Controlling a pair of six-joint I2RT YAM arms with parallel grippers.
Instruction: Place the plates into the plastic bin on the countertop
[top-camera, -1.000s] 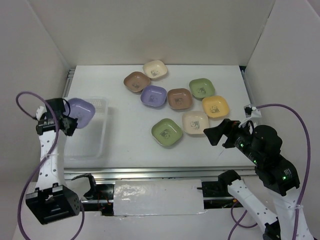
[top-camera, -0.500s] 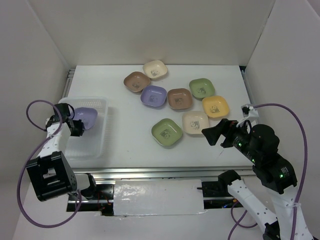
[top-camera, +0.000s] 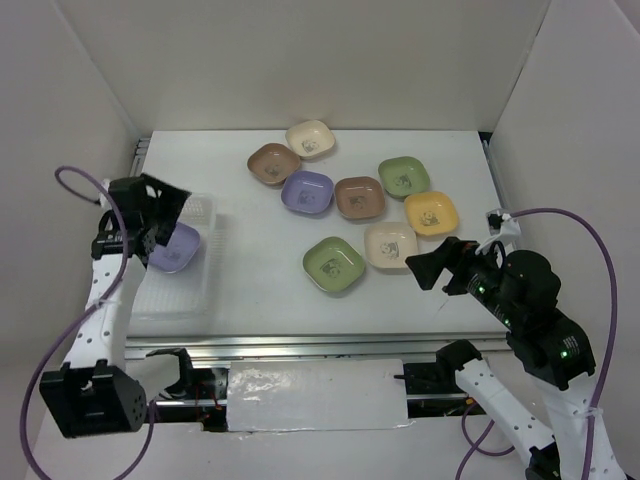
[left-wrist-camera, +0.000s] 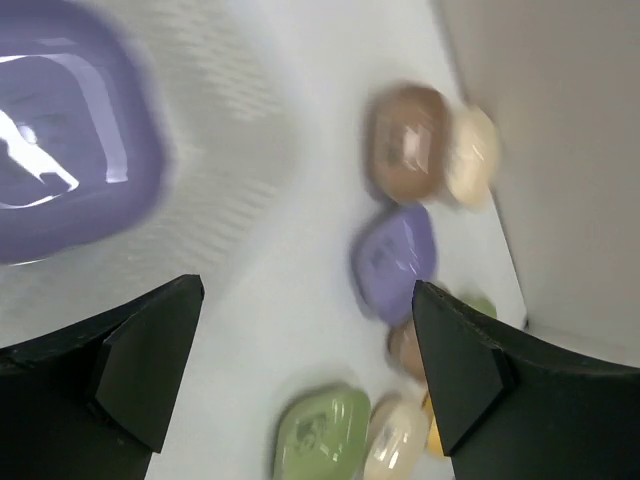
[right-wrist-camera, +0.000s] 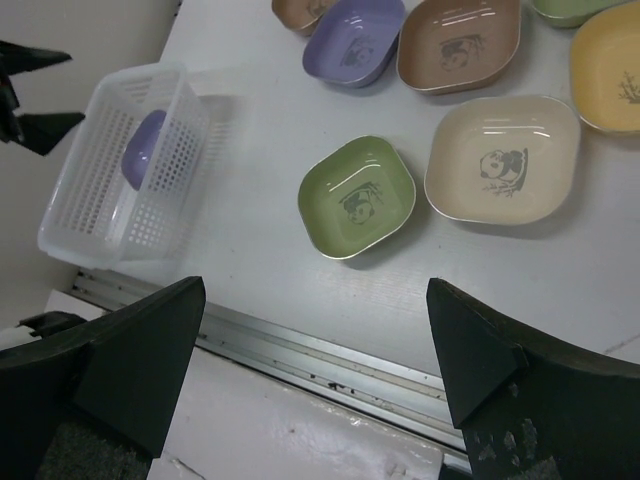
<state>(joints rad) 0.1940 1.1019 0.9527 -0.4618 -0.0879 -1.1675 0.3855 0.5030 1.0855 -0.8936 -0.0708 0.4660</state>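
Purple plate (top-camera: 172, 248) now lies inside the plastic bin (top-camera: 165, 298), close to the left edge of the countertop (top-camera: 250, 240). A second ago the left gripper (top-camera: 168, 207) was holding it over the bin. Now that gripper has let go and lifted up a little, and its jaws are wide apart with nothing in them. So one plate is put away (eight more to go). The other plates sit in a bunch toward the far and right parts of the countertop. A cream plate (top-camera: 311, 139) and a brown plate (top-camera: 273, 164) are nearest the far edge. A green plate (top-camera: 334, 265) and a cream panda plate (top-camera: 390, 245) are nearest the front edge. The right gripper (top-camera: 432, 268) has hardly moved. It hangs near the right front corner, just beside the cream panda plate, with its jaws apart and empty. That plate looks like the easy one for it to pick next. The countertop is flat, dull white, and plain white walls (top-camera: 300, 60) stand around it on the left, far and right sides.
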